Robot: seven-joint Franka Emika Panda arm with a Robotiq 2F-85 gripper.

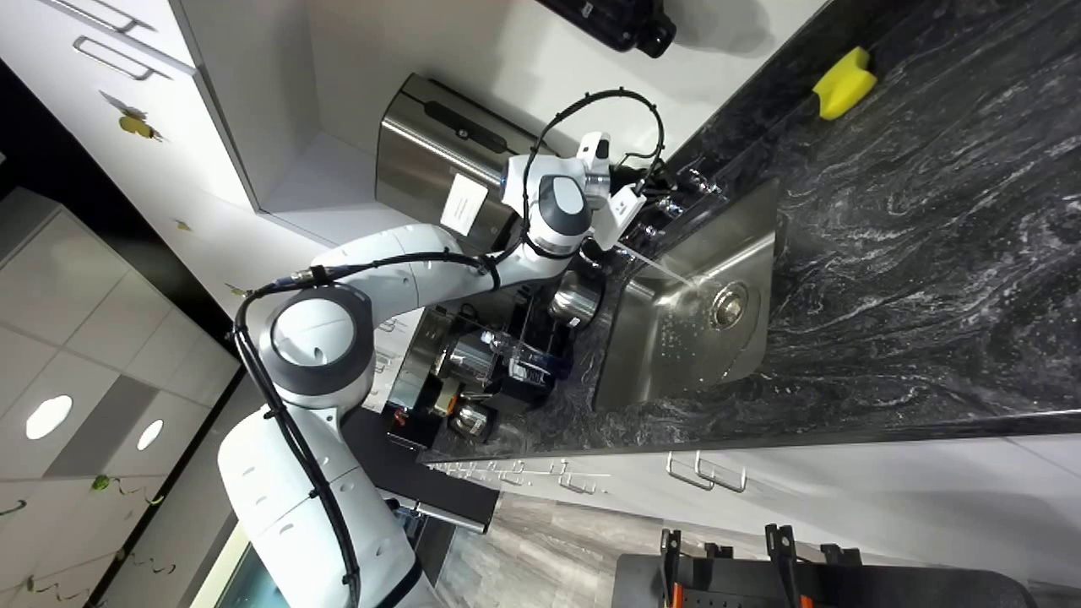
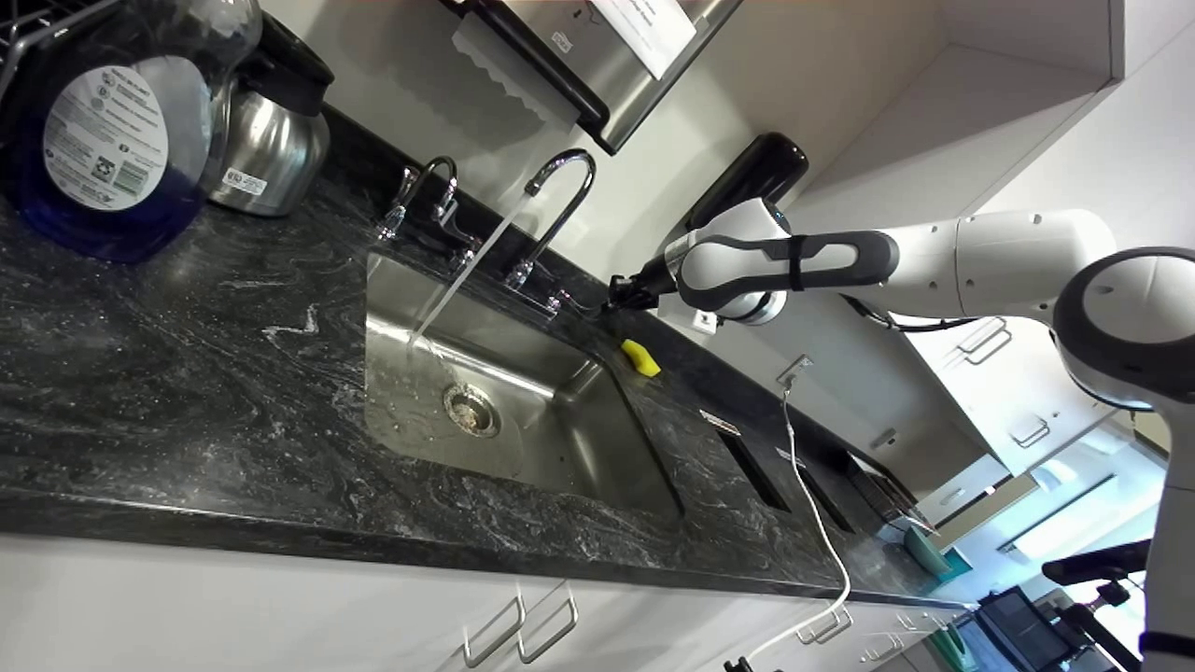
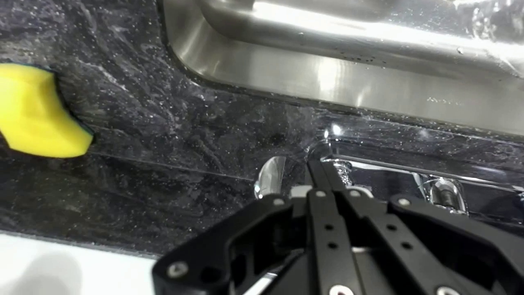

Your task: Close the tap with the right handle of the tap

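I am holding my arm (image 1: 397, 291) bent, the elbow (image 1: 314, 331) standing high, the forearm (image 2: 934, 261) sloping down toward the wall (image 2: 644, 201) behind the sink (image 2: 597, 420) and the wrist (image 1: 564, 207) sitting low, so that my pincer (image 3: 325, 176) is pointing at the tabletop (image 2: 233, 373) by the tap (image 2: 520, 273). My pincer is standing narrow, its fingertips (image 3: 318, 176) lying together side by side.

A white sign (image 1: 464, 204) is hanging on the steel dispenser (image 1: 422, 160), a round label (image 2: 107, 137) with a barcode is facing out from the blue bottle (image 2: 112, 233), and a small tag (image 2: 245, 181) is showing on the carafe (image 2: 273, 149) (the print on all three is coming out too small for me to read).

The right handle (image 3: 271, 176) is sitting at the end of the tap nearer the yellow sponge (image 3: 43, 114), right by my fingertips. In the wrist view its broad, rounded end is showing just left of them, while they are hiding its middle and the valve (image 3: 344, 170) is glinting on their right. Whether I am touching it I am not able to say. Its long axis is running roughly along the wall, the broad end pointing away from the spout (image 2: 533, 186). The spout is pointing down at the sink, and in both exterior views water (image 2: 467, 271) is pouring from it, landing near the drain (image 2: 471, 411).
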